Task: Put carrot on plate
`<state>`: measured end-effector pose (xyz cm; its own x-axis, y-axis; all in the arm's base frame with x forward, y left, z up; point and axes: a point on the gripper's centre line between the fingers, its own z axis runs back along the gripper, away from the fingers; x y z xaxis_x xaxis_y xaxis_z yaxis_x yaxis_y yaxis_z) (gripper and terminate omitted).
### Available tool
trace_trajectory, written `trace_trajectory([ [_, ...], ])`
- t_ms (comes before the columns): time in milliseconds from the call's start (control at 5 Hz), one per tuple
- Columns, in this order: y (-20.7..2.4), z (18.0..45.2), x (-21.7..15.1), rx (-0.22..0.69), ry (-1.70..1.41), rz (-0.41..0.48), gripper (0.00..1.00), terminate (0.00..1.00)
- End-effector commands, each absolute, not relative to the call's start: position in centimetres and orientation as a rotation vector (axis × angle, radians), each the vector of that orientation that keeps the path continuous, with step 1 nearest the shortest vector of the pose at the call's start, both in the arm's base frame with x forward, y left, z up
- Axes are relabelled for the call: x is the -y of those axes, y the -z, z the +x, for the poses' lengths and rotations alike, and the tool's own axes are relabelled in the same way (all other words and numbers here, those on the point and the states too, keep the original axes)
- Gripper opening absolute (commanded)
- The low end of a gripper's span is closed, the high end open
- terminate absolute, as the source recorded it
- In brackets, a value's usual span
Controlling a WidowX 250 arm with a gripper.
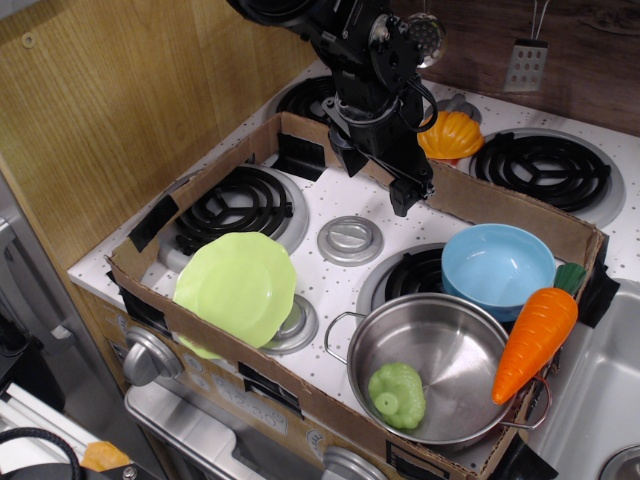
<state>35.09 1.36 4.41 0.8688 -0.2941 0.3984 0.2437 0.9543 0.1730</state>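
The orange carrot (pixel 535 335) with a dark green top lies tilted at the front right, resting against the rim of the steel pot (pixel 430 350) and the cardboard wall. The lime-green plate (pixel 237 288) sits at the front left of the stove, leaning over the front cardboard edge. My gripper (pixel 380 180) hangs over the back middle of the stove, far from both carrot and plate. Its jaws look open and hold nothing.
A light blue bowl (pixel 497 265) sits behind the pot. A green toy (pixel 397 395) lies inside the pot. A ribbed orange pumpkin toy (pixel 450 135) sits behind the cardboard wall (pixel 500 205). Coil burners (pixel 240 200) and a sink (pixel 600 390) surround the area.
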Motion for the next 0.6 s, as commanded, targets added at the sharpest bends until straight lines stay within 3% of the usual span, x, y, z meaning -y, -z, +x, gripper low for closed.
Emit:
trace_trajectory([
  [0, -4.4, 35.1, -1.4, 0.435, 0.282, 0.119, 1.00, 0.00],
  [400, -9.6, 35.6, 0.1, 0.339, 0.251, 0.140, 1.00, 0.00],
])
